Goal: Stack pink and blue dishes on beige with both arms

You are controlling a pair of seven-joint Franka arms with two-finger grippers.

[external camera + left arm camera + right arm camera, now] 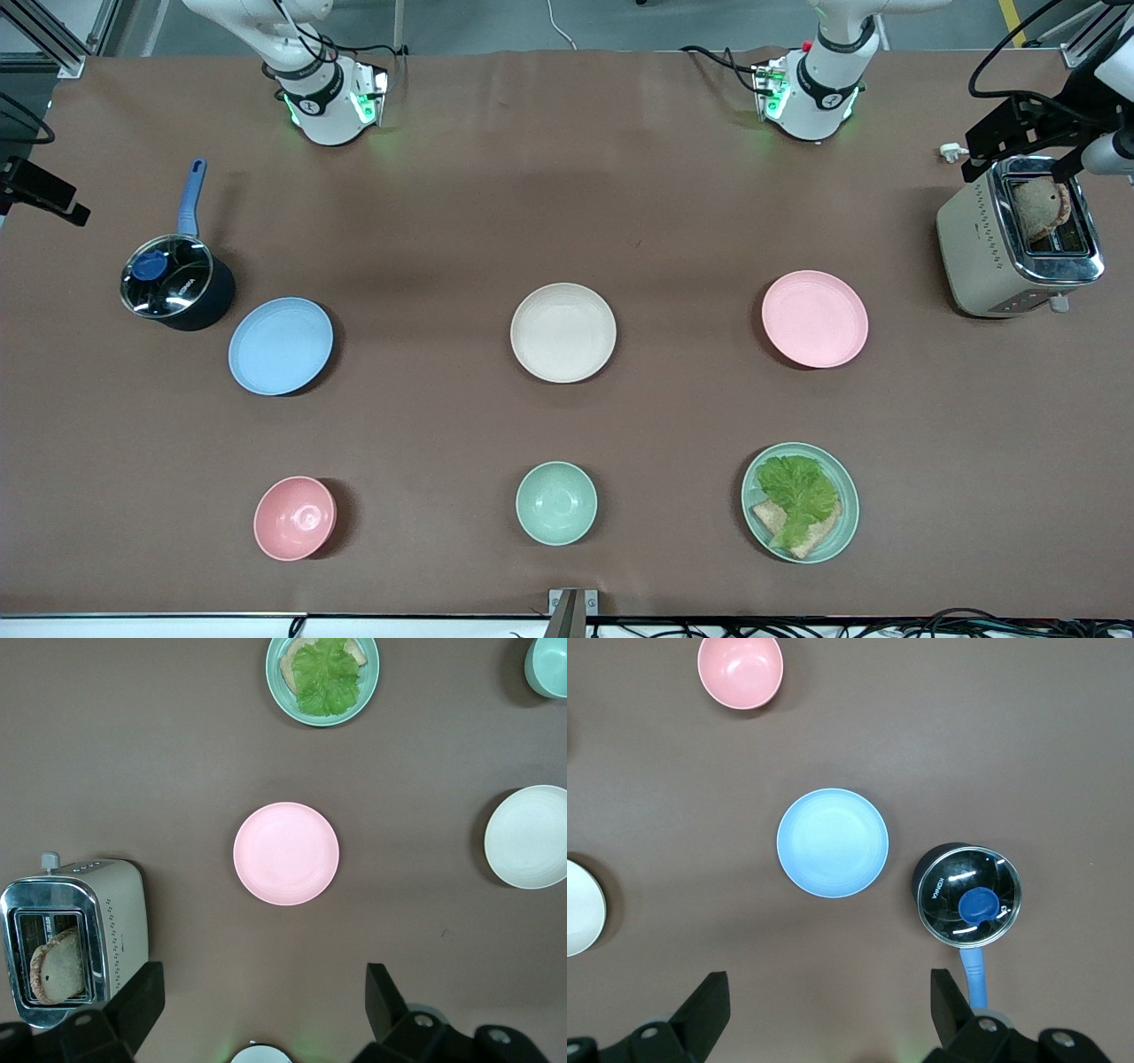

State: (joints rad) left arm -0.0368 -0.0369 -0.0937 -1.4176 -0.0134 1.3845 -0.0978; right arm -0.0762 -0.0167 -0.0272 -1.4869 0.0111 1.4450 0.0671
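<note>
Brown table (567,177): plates, bowls, saucepan, toaster.

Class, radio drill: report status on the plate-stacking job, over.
Left gripper open over pink plate; right gripper open over blue plate. Beige plate bare between them. Nothing stacked, nothing blocking.

Four plates lie on the table: one pale blue plate (281,346), one cream-beige plate (563,332), one pale pink plate (814,318) and one mint-green plate (833,525) carrying a lettuce leaf (797,492) on what looks like one slice of bread (811,534). Two bowls: one pink bowl (295,518), one mint-green bowl (556,502). One lidded saucepan (175,280). One toaster (1017,237) with one bread slice (1038,206) in it. Two arms.
</note>
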